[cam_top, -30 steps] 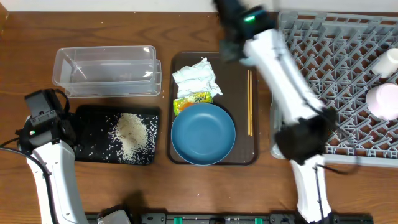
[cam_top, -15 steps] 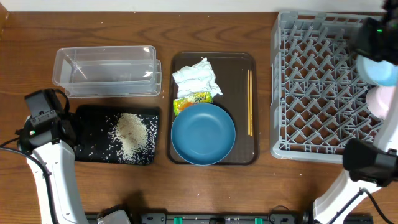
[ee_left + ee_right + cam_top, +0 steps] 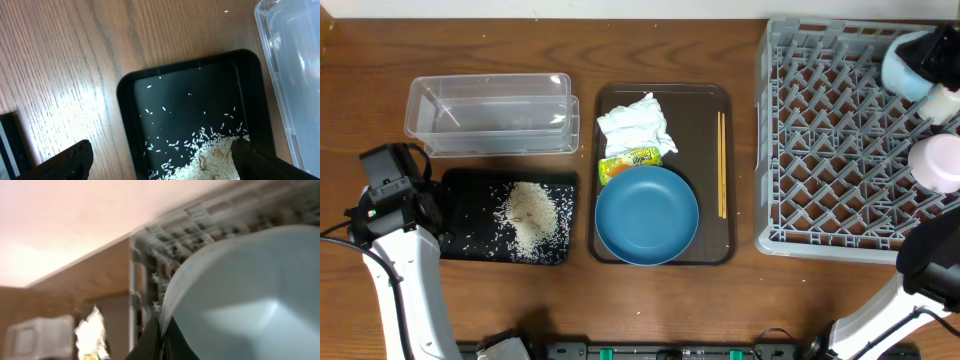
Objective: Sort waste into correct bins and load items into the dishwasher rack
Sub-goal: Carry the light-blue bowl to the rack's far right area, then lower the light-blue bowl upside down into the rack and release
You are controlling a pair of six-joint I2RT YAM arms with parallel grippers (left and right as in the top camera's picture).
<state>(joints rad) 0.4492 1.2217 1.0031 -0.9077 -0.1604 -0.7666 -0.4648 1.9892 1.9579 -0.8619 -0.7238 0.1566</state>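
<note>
My right gripper (image 3: 932, 52) is shut on the rim of the small light-blue bowl (image 3: 906, 66) and holds it over the far right corner of the grey dishwasher rack (image 3: 830, 140). In the right wrist view the fingers (image 3: 156, 339) pinch the bowl (image 3: 240, 295). A pale pink-white bowl (image 3: 936, 162) and a white cup (image 3: 946, 101) sit in the rack. The dark-blue plate (image 3: 647, 215), napkin (image 3: 635, 124), yellow-green wrapper (image 3: 628, 162) and chopsticks (image 3: 722, 178) lie on the brown tray (image 3: 700, 98). My left gripper (image 3: 162, 165) is open over the black tray (image 3: 130, 100) with rice (image 3: 210, 160).
The clear tub (image 3: 490, 115) stands behind the black tray (image 3: 470, 195), which holds a pile of rice (image 3: 530, 215). The left arm (image 3: 395, 230) stands at the table's left front. The rack fills the right side of the table.
The right arm has swung from over the brown tray to the rack's far right side, carrying the light-blue bowl. The left arm has not moved.
</note>
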